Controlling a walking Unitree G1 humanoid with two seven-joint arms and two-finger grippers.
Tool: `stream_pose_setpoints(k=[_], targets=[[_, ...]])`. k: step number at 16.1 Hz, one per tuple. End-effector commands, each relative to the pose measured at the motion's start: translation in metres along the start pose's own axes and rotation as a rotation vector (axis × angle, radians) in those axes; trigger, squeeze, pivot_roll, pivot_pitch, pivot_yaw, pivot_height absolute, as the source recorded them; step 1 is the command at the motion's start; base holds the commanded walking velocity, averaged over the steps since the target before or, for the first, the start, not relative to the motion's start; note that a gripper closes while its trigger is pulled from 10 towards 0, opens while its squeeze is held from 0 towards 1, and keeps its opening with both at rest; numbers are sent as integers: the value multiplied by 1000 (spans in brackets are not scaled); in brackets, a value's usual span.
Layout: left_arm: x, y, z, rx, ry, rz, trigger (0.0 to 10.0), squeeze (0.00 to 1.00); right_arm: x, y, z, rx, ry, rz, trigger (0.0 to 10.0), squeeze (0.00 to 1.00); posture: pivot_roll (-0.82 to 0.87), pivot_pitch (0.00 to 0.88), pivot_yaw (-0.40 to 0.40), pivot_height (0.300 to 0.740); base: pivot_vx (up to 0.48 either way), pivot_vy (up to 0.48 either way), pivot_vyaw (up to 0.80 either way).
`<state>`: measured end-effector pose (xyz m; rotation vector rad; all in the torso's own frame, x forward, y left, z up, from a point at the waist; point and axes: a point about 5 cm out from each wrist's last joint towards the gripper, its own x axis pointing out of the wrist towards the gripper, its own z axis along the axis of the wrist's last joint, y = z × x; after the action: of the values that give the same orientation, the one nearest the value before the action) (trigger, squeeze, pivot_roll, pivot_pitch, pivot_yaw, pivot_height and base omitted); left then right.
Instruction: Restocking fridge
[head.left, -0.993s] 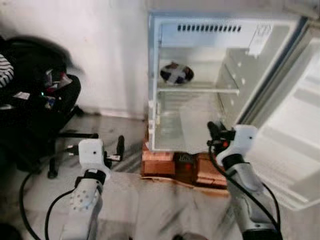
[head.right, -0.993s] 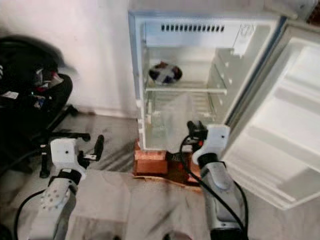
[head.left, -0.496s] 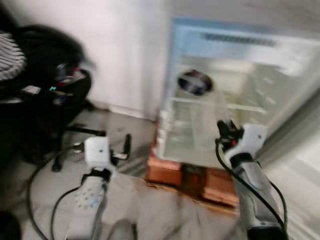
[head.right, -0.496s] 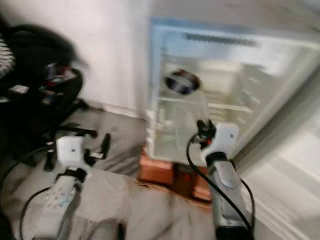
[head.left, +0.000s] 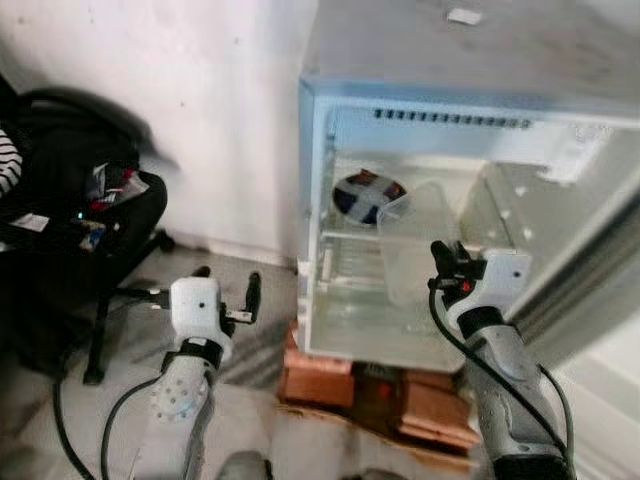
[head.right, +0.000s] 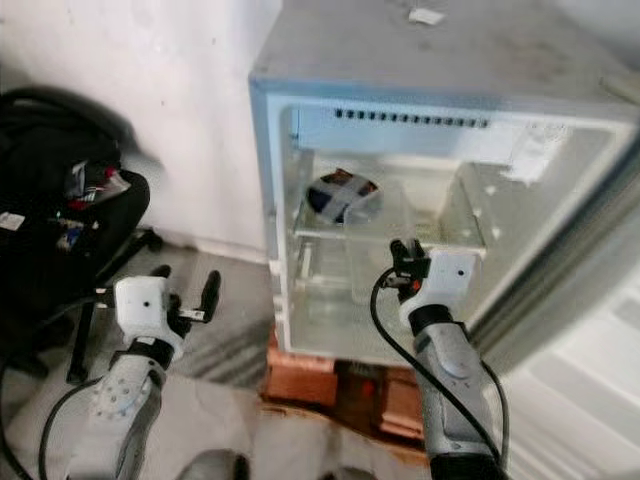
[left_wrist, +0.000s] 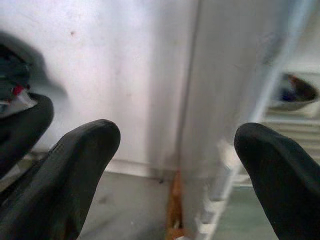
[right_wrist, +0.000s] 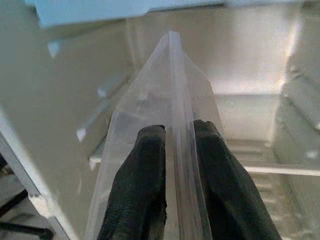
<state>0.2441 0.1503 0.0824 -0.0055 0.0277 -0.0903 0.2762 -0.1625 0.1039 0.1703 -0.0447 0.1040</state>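
Clear plastic container (head.left: 415, 245): one, transparent, pinched at its rim by the right gripper (right_wrist: 172, 135); held up at the mouth of the fridge (head.left: 440, 130), level with the upper shelf (head.right: 400, 235).
Right gripper: both black fingers (right_wrist: 147, 165) clamped narrow on the container's thin edge, one on each side.
Left gripper (head.left: 245, 300): fingers spread wide, nothing between them; held low, left of the fridge, in front of the white wall (head.left: 180, 90).
Fridge: one, small, white, door swung open to the right; stands on reddish-brown blocks (head.left: 320, 375).
Bowl (head.left: 365, 195): one, dark patterned, on the upper shelf at the back left of the cabinet.
Writing: white sticker (head.right: 527, 155) on the upper right inner wall, print too small to read; small white tag (head.left: 463, 16) on the fridge top, also illegible.
Change vs. 1.0 s ago: container now raised in front of the shelf and bowl, before in front of the lower compartment; camera has shifted, fridge top now in sight, so the scene shift is no move of the fridge.
Other: black office chair (head.left: 70, 230), one, to the left, cluttered with items.
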Motion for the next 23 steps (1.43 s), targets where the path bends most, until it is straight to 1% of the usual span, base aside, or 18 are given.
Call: stream_pose_setpoints(k=[1, 3, 11, 13, 16, 22, 23], targets=[[-1, 1, -3, 4, 14, 8, 10000, 0, 1, 2, 2, 3, -4, 8, 10000, 0, 122, 100, -50, 740, 0, 0, 0], [-1, 0, -2, 6, 11, 4, 10000, 0, 2, 2, 0, 12, 8, 1, 10000, 0, 122, 100, -50, 740, 0, 0, 0], [-2, 1, -2, -2, 13, 14, 10000, 0, 1, 1, -2, 11, 17, -4, 10000, 0, 120, 109, -46, 740, 0, 0, -589], [-2, 2, -2, -1, 12, 17, 10000, 0, 1, 2, -2, 12, 19, -3, 10000, 0, 120, 111, -45, 740, 0, 0, 0], [-2, 2, -1, 4, 10, 18, 10000, 0, 0, 2, -4, 21, 31, -9, 10000, 0, 120, 114, -42, 740, 0, 0, -800], [-3, 2, 0, 4, 0, -6, 10000, 0, 0, -1, -2, 9, 26, -19, 10000, 0, 117, 119, -40, 740, 40, 0, -800], [-3, 2, 0, 4, 0, -8, 10000, 0, 0, 0, -2, 9, 24, -16, 10000, 0, 120, 121, -40, 740, 266, 0, 0]])
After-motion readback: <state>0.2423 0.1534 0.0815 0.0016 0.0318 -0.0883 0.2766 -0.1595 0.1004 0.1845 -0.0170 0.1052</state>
